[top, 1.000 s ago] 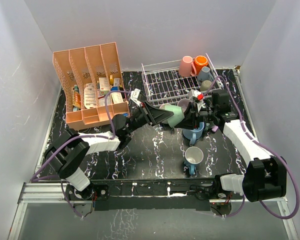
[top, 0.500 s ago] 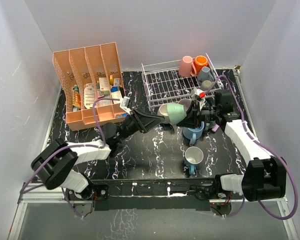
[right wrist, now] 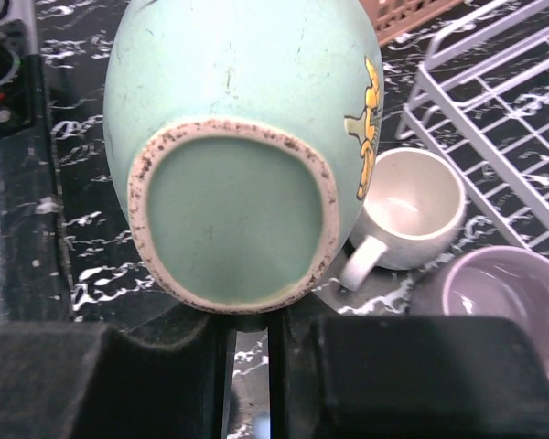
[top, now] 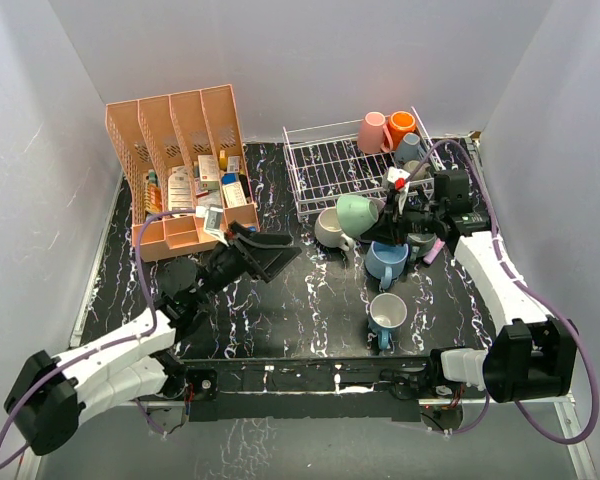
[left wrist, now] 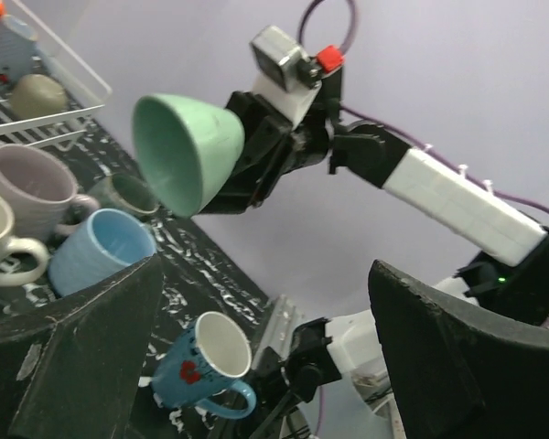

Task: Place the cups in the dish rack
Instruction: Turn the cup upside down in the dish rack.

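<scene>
One teal mug [right wrist: 238, 137] with unreadable yellow print [right wrist: 371, 128] pinched by right fingers [right wrist: 439, 380], left fingers [left wrist: 73, 352] spread apart

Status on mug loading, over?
Left end effector open, empty. Right end effector shut on teal mug, tipped sideways, not yet in dish rack. Cream mug and lilac mug sit at rack's near edge.

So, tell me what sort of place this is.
Probably a robot test booth, not a real kitchen: plain white walls box in a black marbled table, two robot arms are bolted at its near edge, and the mugs, wire dish rack and pink organizer look like staged props.
</scene>
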`<state>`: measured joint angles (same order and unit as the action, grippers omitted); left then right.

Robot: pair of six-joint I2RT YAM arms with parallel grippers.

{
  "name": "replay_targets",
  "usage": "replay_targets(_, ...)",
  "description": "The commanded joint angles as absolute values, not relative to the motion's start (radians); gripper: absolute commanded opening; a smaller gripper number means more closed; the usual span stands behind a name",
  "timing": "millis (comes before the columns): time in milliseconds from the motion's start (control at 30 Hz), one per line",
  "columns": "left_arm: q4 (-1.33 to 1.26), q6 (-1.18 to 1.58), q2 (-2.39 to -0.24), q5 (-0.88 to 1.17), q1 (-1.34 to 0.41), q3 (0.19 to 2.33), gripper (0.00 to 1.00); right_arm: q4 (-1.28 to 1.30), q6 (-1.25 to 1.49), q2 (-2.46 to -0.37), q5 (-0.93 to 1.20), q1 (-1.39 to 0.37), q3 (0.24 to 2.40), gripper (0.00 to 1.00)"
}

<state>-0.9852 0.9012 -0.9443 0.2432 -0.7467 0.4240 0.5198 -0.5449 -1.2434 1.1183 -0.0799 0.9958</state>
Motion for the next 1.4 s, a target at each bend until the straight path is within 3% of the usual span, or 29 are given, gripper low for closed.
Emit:
replay_targets(0, -0.729, 0.764, -0.838, 0.157, -0.737, 0.408, 0.94, 0.550, -0.615, -1.240, 1.026, -0.073, 1.097, 0.08)
replay_targets(667, -0.576, 0.710, -0.710, 0.079, -0.736, 0.368, 0.97, 0.566, -0.649, -1.371, 0.770, -0.073, 1.302, 0.08)
replay_targets(1367, -0.520, 0.711, -0.648, 0.044, -0.736, 0.347, 0.97, 0.476, -0.567, -1.653, 0.580, -0.073, 1.531, 0.08)
